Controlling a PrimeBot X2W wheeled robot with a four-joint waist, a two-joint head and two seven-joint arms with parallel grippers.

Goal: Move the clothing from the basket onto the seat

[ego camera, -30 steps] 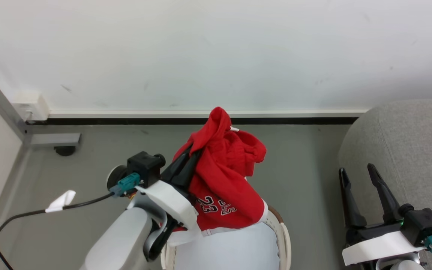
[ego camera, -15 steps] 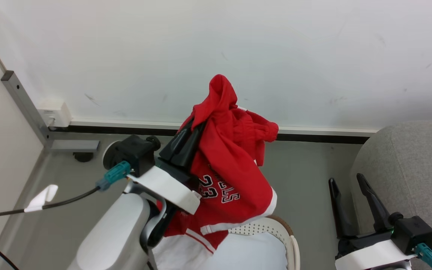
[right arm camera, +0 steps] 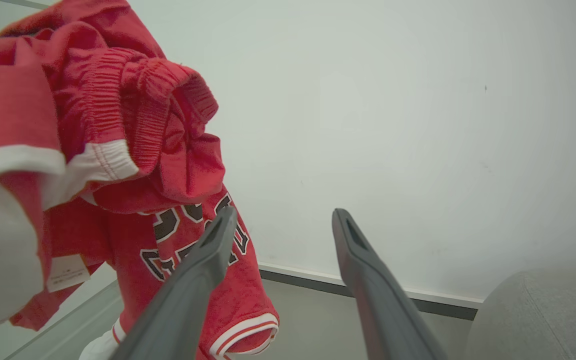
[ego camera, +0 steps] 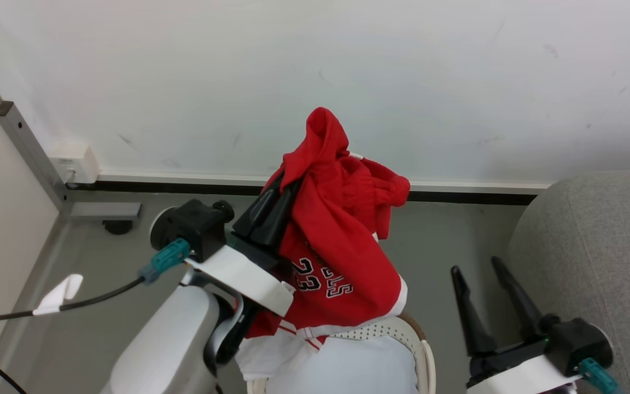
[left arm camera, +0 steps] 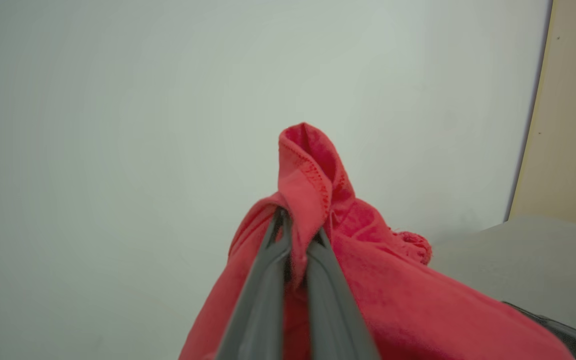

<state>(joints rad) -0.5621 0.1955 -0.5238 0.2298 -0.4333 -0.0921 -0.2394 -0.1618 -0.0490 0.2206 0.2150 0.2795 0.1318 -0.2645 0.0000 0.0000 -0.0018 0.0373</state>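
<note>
Head view notes. Raised since a second ago: clothing (ego camera: 342, 241), pinched tight between left gripper (ego camera: 287, 191) jaws, hem hanging below them, just over basket (ego camera: 386, 331) rim. Right gripper (ego camera: 474, 266) jaws wide apart, empty. Lift nearly done; carry to seat (ego camera: 594, 246), beyond right jaws, pending.

Bright and even throughout, soft and diffuse — direction of the light hard to tell. Faint, blurry-edged shadows on the grey floor (ego camera: 441, 235) in the head view; crisp there, true in colour. Softer in both wrist views: out of focus close up on the dark fingers (right arm camera: 193, 285), washed to pinkish on the clothing (left arm camera: 368, 280) in the left one, dimming toward the corners on the pale wall (left arm camera: 118, 125) — wide-angle bend at the edges.
</note>
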